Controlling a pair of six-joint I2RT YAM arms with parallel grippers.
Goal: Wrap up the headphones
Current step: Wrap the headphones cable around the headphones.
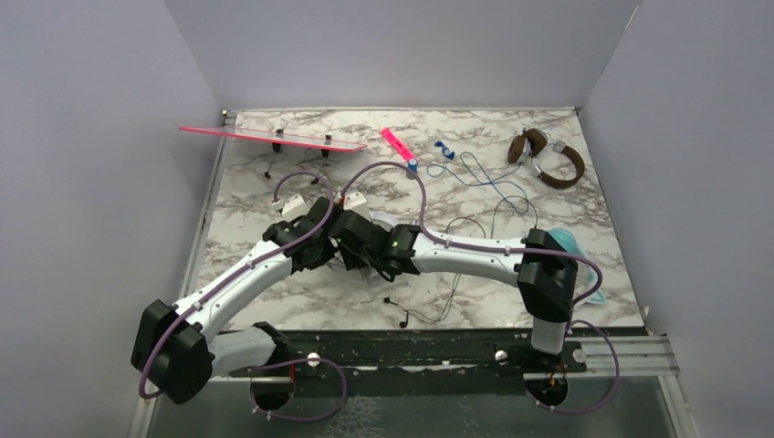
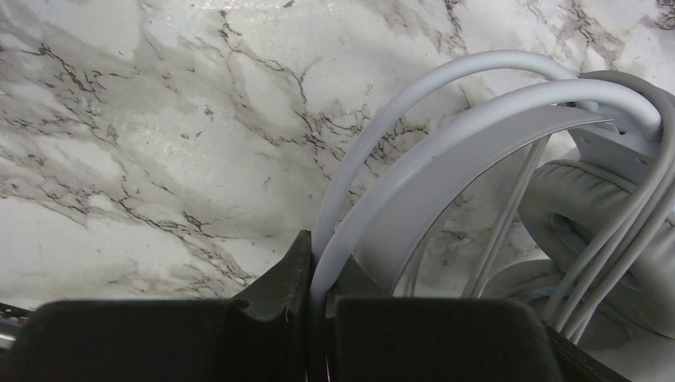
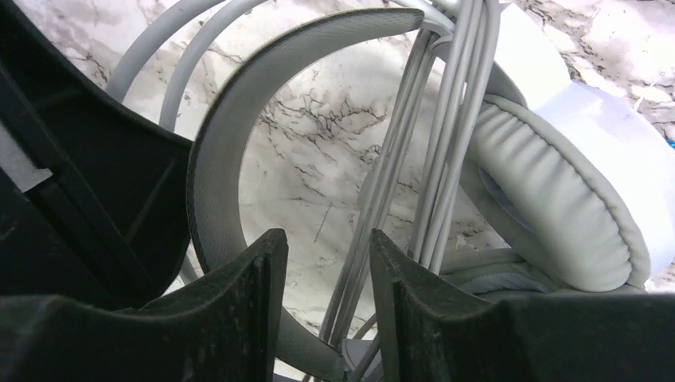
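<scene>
1. White-grey headphones (image 2: 446,151) sit centre-left on surface (image 2: 119,119), with cord (image 3: 446,159) strands running across the band.
2. My L hand (image 2: 314,255) is pressed together, pinching its thin band wire.
3. My R hand (image 3: 328,247) is spread, cord btwn its fingers.
4. Teal set (image 1: 563,241) is by my R arm's elbow; brown set (image 1: 548,160) is back right.

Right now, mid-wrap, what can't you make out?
White-grey headphones: top view, mostly under where left arm and right arm meet.
Teal headphones: top view, mostly behind the right arm's elbow.
Left gripper grip: left wrist view, its fingers cover whether cord or headband is pinched.
White cord's end: both wrist views, cut off by frame edges.
</scene>
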